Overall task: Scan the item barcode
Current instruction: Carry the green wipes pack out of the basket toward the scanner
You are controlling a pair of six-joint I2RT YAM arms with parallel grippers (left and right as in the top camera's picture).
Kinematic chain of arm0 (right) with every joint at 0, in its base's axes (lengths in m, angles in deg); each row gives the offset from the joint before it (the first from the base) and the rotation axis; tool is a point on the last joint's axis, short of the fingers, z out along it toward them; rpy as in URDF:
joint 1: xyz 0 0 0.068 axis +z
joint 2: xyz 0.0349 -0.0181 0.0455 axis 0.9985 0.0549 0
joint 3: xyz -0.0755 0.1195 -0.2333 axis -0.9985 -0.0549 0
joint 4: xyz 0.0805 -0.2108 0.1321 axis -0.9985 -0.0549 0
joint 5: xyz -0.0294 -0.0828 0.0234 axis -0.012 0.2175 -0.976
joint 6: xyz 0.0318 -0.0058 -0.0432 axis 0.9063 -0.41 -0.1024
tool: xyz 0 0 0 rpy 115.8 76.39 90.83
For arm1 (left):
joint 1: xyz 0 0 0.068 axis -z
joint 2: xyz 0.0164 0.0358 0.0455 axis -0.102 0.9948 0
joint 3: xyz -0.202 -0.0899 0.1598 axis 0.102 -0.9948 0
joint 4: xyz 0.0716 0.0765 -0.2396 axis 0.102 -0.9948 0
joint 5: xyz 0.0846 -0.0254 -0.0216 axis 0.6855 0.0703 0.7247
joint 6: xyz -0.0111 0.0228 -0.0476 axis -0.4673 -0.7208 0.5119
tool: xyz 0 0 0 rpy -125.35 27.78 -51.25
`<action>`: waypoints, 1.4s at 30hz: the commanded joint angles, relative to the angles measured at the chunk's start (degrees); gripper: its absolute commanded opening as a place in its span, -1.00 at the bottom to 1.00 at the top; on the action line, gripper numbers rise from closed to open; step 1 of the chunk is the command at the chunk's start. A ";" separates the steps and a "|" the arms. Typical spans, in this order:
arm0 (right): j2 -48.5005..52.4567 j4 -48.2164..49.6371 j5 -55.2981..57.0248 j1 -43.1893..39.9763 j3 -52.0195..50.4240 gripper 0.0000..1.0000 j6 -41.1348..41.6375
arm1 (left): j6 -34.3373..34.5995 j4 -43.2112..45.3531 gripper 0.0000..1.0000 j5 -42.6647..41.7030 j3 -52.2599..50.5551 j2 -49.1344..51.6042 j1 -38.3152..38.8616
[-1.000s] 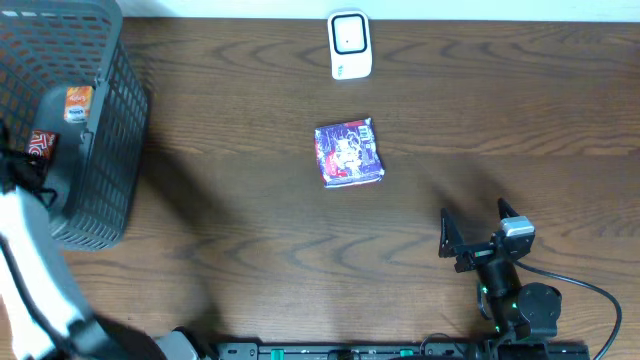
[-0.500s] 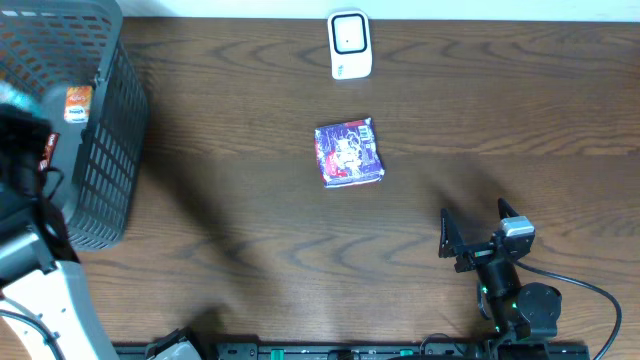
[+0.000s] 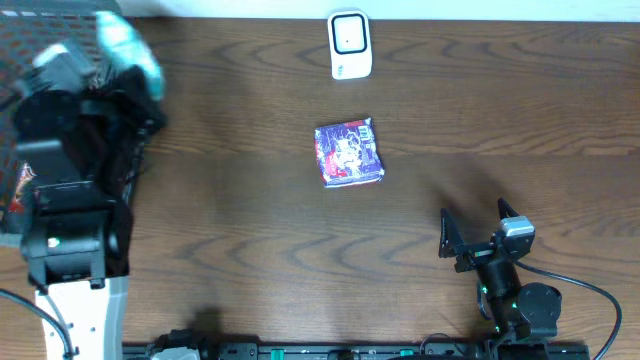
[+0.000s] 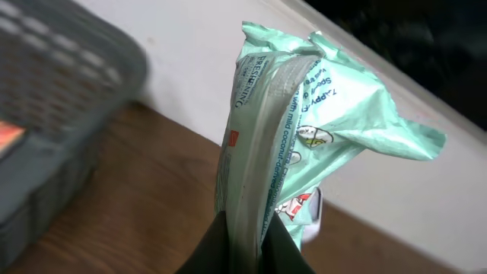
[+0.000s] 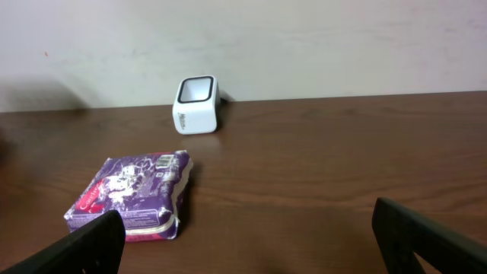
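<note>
**The green bag could slip or show the wrong side**

The green bag (image 4: pixel 304 129) is up in the air at the far left of the bench (image 3: pixel 250 230), just beside the basket (image 4: pixel 53 114). The left gripper (image 4: pixel 243 245) is pressed together on the bag's thin bottom edge. The rest of the bag stands above it, soft and crinkled.

That small pinch is the first worry. A quick swing could make the floppy bag bend over or slide out and fall.

The white scanner (image 3: pixel 350 45) sits at the back of the bench, well apart from the bag. The bag must cross a lot of bench to get there, and a low path could bump the basket.

I cannot find the barcode in the wrist view; it may be on a hidden side. If that side faces away from the scanner, nothing will be read.

A purple pack (image 3: pixel 349 152) lies flat near the scanner, and a drooping bag could knock it.

The right gripper (image 3: pixel 474 228) is spread wide near the front, holding nothing.
</note>
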 commanded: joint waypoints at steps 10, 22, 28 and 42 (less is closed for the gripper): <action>-0.31 -0.04 0.00 -0.28 -0.24 0.99 -0.74 | -5.38 -3.76 -0.85 -0.50 0.31 6.84 6.27; -0.31 -0.04 0.00 -0.28 -0.24 0.99 -0.74 | -5.42 -4.17 -0.85 -0.50 0.31 10.67 9.88; -0.31 -0.04 0.00 -0.28 -0.24 0.99 -0.76 | -5.42 -4.20 -0.85 -0.50 0.31 10.67 10.12; -0.31 -0.04 0.00 -0.28 -0.24 0.98 -0.74 | -5.42 -4.17 -0.85 -0.50 0.31 10.67 10.12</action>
